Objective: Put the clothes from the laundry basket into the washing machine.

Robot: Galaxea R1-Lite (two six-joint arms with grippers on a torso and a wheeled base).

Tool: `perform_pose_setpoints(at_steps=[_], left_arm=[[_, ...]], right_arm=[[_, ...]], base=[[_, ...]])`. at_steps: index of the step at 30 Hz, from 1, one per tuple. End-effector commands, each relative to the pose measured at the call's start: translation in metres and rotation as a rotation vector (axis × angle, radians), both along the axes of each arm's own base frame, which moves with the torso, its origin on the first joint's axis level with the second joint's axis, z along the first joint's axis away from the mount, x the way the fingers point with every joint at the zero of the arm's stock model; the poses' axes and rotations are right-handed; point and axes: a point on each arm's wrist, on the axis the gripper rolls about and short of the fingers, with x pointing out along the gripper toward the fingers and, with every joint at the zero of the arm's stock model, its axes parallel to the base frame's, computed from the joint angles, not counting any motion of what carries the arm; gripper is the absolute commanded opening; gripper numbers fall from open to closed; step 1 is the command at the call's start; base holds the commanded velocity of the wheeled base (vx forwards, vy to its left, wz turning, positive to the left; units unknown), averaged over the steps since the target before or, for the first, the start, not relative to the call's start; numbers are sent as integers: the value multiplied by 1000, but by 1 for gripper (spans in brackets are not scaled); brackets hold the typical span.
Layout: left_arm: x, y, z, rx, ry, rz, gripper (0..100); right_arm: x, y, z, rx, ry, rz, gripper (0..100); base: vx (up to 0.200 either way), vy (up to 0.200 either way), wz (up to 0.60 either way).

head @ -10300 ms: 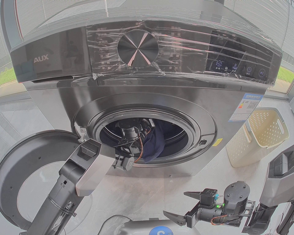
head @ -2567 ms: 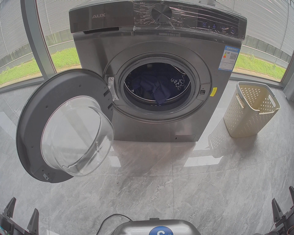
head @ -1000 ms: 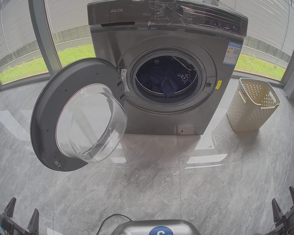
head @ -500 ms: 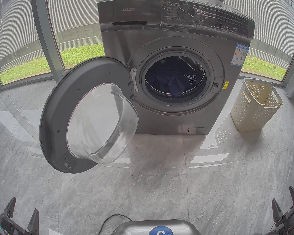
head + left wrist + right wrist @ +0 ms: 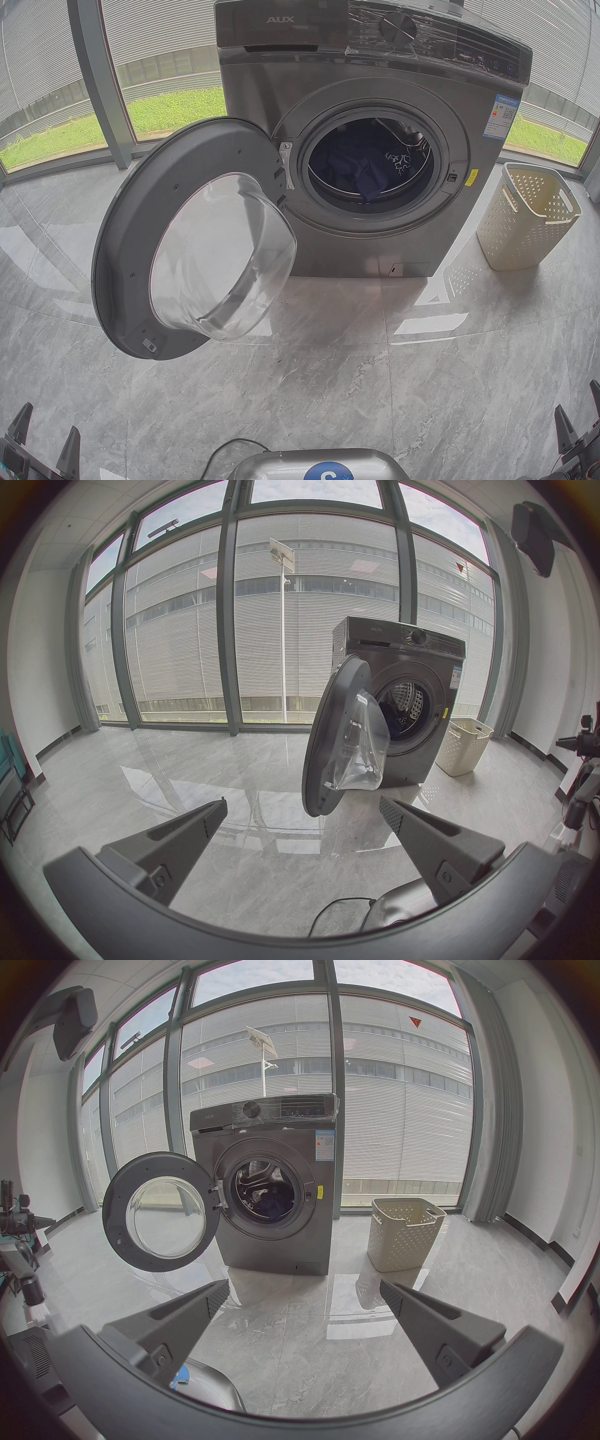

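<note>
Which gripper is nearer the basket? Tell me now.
Right. The right gripper is back from the basket, on its side; the left gripper is farther off, before the door.

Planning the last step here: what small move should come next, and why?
Probably reach the left gripper to the rim of the open door, to swing it shut; the door hangs on that side. The clothes lie in the washing machine, the basket looks empty, and the right gripper is open and empty, like the left.
</note>
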Motion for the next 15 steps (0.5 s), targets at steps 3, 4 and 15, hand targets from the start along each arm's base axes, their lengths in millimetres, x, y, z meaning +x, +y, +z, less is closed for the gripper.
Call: perform_pose_setpoints(at_steps=[3, 4, 15], left_arm=[[0, 0, -5, 23, 7, -2, 100], [0, 0, -5, 21, 7, -2, 100], [-7, 0, 66, 37, -101, -58, 100]], right_arm=[[0, 0, -5, 0, 1, 1, 100], [0, 0, -5, 0, 1, 1, 100], [0, 0, -5, 0, 1, 1, 100]], base=[[0, 0, 0], [0, 0, 0], [0, 0, 0]])
